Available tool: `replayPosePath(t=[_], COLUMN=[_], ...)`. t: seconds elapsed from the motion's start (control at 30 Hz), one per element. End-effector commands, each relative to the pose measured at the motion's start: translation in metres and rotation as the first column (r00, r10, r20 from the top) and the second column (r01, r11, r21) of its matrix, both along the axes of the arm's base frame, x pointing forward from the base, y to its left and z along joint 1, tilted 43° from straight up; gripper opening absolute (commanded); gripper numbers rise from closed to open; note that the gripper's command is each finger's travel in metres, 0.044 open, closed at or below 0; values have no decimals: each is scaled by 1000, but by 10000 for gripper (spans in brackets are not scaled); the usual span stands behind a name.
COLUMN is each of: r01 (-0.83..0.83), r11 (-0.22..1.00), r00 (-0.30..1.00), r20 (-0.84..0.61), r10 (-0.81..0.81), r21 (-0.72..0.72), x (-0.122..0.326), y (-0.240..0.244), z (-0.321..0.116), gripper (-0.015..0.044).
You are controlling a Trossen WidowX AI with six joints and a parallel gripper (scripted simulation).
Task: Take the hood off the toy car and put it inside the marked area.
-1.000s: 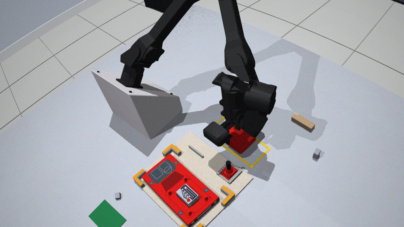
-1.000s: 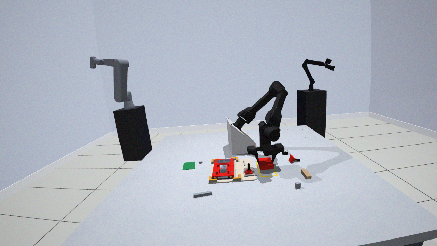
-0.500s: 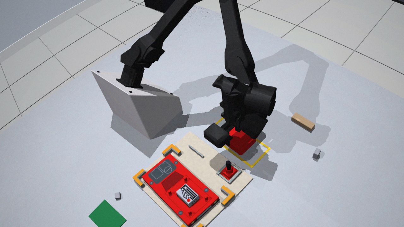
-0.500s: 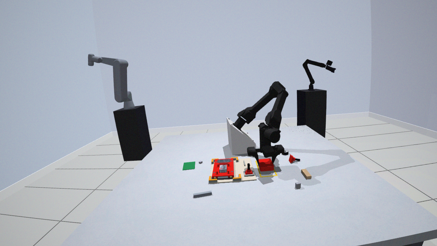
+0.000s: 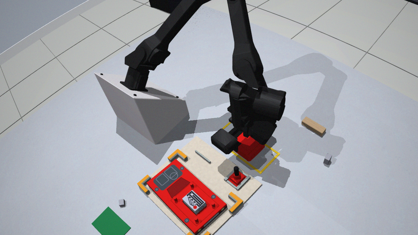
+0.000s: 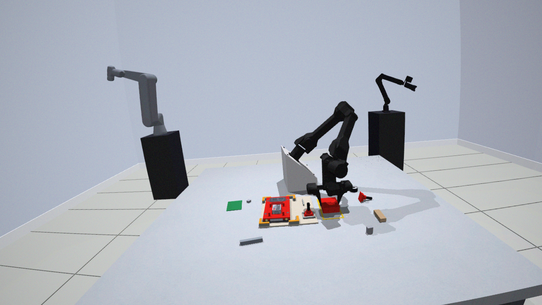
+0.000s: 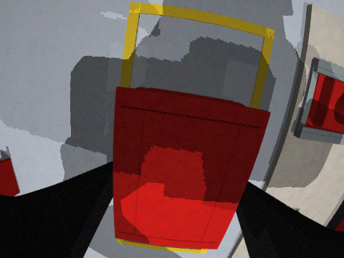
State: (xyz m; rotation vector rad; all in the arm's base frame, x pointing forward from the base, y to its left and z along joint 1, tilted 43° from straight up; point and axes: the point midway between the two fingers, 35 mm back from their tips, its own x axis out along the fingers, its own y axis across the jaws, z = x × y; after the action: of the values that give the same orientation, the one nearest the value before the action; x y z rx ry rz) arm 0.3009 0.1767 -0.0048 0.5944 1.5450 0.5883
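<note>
The red hood (image 5: 250, 148) (image 6: 330, 206) (image 7: 179, 143) is off the car, between the black fingers of my gripper (image 5: 248, 143) (image 6: 330, 202) (image 7: 178, 177), which is shut on its two sides. The hood is level and low over the yellow outlined area (image 5: 270, 163) (image 6: 333, 217) (image 7: 201, 18), covering its lower part in the wrist view. Whether its underside touches the table cannot be told. The red toy car (image 5: 178, 187) (image 6: 286, 212) sits on the beige board with its striped engine block (image 5: 194, 201) exposed.
Beside the area is the beige board (image 5: 213, 178) with an upright black-handled lever (image 5: 236, 172) (image 6: 308, 208). A wooden block (image 5: 313, 126) (image 6: 379, 215) and grey cube (image 5: 327, 158) (image 6: 369, 229) lie to the right. A loose red piece (image 6: 362, 196) lies behind the block. The grey wedge base (image 5: 160, 119) stands behind.
</note>
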Motion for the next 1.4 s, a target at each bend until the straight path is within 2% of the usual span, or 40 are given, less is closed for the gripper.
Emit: replayPosePath(t=[0.0, 0.3, 0.57, 1.37], r01=[0, 0, 2, 2], r11=[1000, 1000, 1000, 1000], r00=[1000, 1000, 1000, 1000], r20=[0, 1, 2, 2], r10=[0, 0, -2, -2], r21=[0, 0, -1, -1], x=[0, 0, 4, 4], y=[0, -2, -50, -50], z=[0, 2, 52, 52], gripper=[210, 440, 440, 440])
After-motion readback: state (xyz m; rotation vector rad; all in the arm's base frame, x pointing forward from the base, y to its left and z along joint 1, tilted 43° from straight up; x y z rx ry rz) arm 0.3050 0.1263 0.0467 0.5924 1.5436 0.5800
